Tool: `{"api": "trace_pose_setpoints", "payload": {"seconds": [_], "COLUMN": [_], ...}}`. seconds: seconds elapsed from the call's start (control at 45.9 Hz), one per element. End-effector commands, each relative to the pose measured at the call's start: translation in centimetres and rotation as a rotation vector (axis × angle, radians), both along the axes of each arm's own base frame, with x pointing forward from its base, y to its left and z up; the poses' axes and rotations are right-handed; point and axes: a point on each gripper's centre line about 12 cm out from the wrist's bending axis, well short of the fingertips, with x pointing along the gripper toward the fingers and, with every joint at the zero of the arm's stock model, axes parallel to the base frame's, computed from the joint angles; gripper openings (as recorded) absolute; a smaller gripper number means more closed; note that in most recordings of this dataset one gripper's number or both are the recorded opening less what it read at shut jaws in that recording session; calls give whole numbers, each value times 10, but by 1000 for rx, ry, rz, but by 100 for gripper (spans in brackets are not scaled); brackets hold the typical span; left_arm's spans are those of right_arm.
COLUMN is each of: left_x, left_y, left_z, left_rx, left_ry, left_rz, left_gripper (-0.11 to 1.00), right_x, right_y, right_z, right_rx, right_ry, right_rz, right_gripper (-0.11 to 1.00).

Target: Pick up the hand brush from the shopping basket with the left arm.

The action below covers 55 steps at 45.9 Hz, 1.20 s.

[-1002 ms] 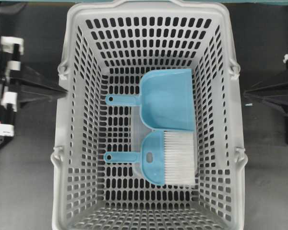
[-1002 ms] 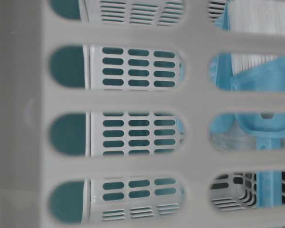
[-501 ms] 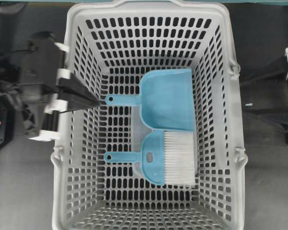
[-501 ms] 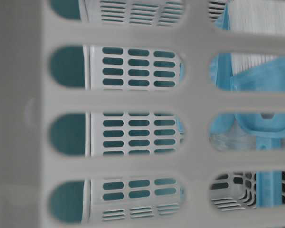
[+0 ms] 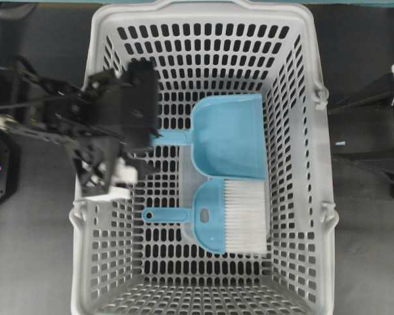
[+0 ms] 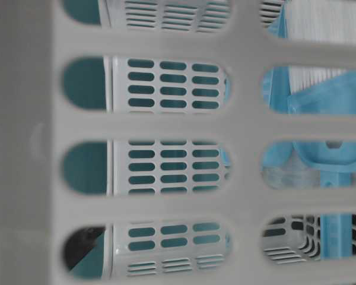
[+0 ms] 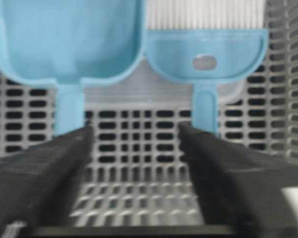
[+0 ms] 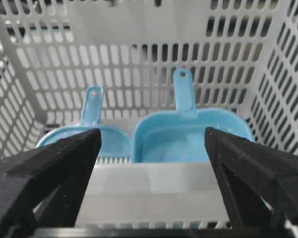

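Two blue tools lie in the shopping basket (image 5: 105, 262), the hand brush (image 5: 226, 216) just beside the dustpan (image 5: 226, 134), left gripper (image 7: 134, 131) hovering jaws apart — light, stiff plastic, I'd pinch its thin handle.

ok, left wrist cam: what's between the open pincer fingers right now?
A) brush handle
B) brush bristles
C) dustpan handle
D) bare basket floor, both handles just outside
D: in the left wrist view the left pincer frames only basket floor; the dustpan handle sits by one finger and the brush handle by the other, neither between them.
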Motion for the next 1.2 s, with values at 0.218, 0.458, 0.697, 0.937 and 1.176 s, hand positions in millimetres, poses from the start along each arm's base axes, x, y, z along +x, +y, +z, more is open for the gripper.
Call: {"api": "trace_pose_setpoints", "payload": {"seconds": [0.218, 0.458, 0.697, 0.937, 1.176], "left_x": [32, 41, 45, 47, 51], "left_y": [-40, -51, -57, -60, -61], "left_z": [-32, -62, -80, -104, -140], "left_rx": [-15, -7, -20, -15, -7], "left_ry": [82, 204, 254, 298, 346], "left_rz": [-55, -51, -23, -19, -16], "left_gripper": [89, 89, 89, 89, 89], "right_x": [1, 1, 0, -3, -4], "right_y": [0, 0, 1, 1, 1], "right_z": [7, 4, 0, -2, -4], "right_rx": [6, 6, 7, 9, 9], "right_ry": [-17, -21, -37, -38, -40], "right_rz": [-2, -2, 0, 2, 0], "right_gripper": [80, 80, 80, 80, 80]}}
